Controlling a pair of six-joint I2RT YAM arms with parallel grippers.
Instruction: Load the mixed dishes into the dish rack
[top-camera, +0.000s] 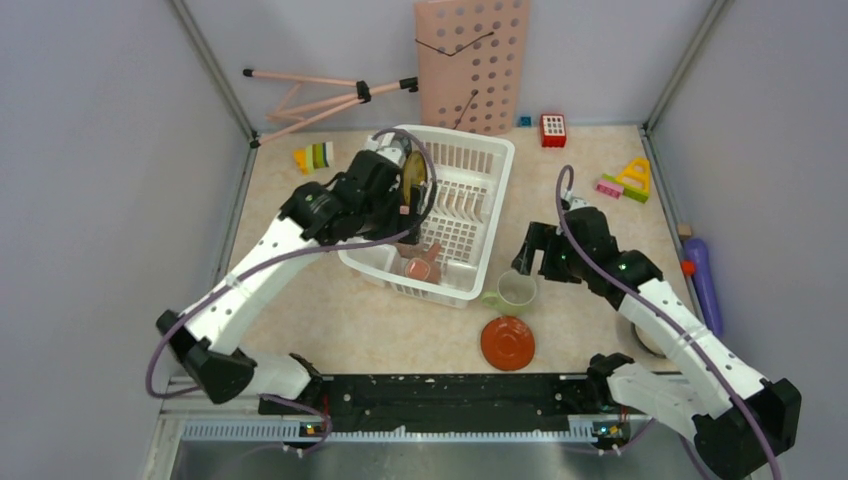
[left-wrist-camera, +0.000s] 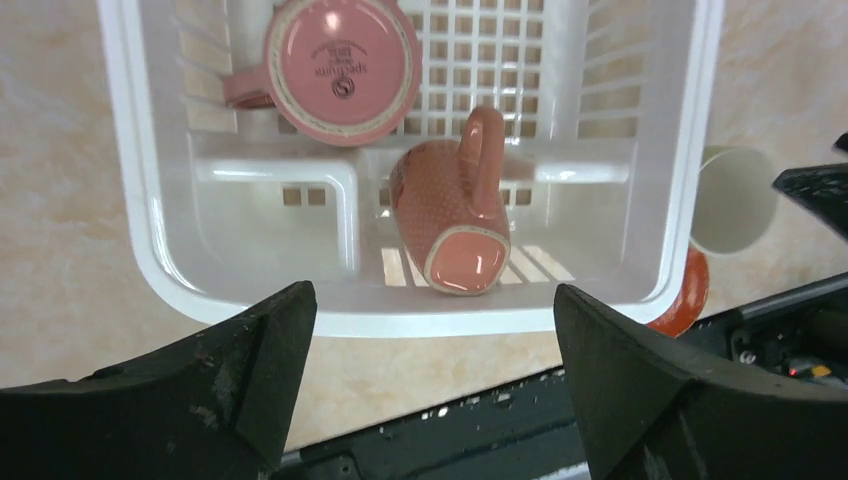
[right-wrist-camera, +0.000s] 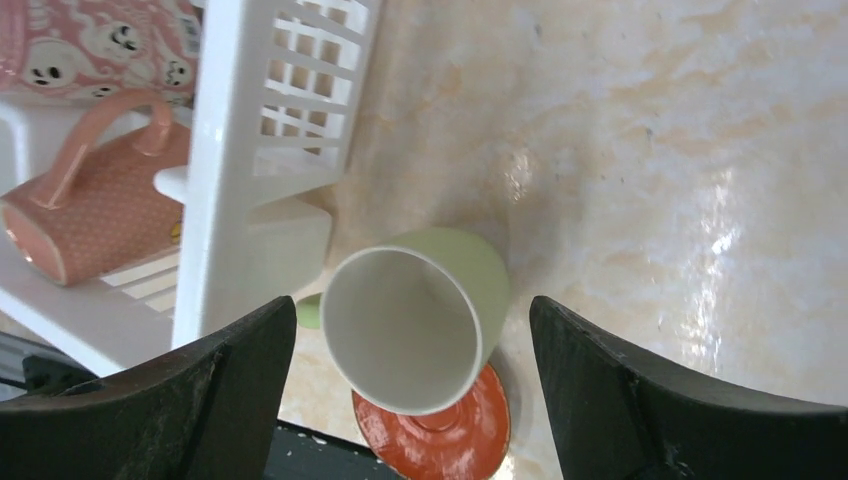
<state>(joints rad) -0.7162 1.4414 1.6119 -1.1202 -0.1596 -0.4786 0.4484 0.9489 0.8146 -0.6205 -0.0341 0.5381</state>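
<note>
White slotted rack (left-wrist-camera: 640, 200): 2 pink mugs, one upside-down (left-wrist-camera: 340, 65), one on its side (left-wrist-camera: 450, 215). Counter (right-wrist-camera: 650, 150): 1 green mug (right-wrist-camera: 410, 325), 1 orange saucer (right-wrist-camera: 440, 435). My left claw (left-wrist-camera: 432, 295) and right claw (right-wrist-camera: 412, 305) are wide, gripping nothing.

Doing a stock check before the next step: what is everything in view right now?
dish rack: one, white, table centre
pink mugs: two, pink, inside rack; one upside down, one on its side
green mug: one, pale green, table, beside rack's near corner
saucer: one, orange, table, near green mug
perforated board: one, pink, back wall
tripod: one, pink, back left
toy blocks: several, mixed colours, far table
left gripper: one, black, open above rack
right gripper: one, black, open, straddling green mug untouched
</note>
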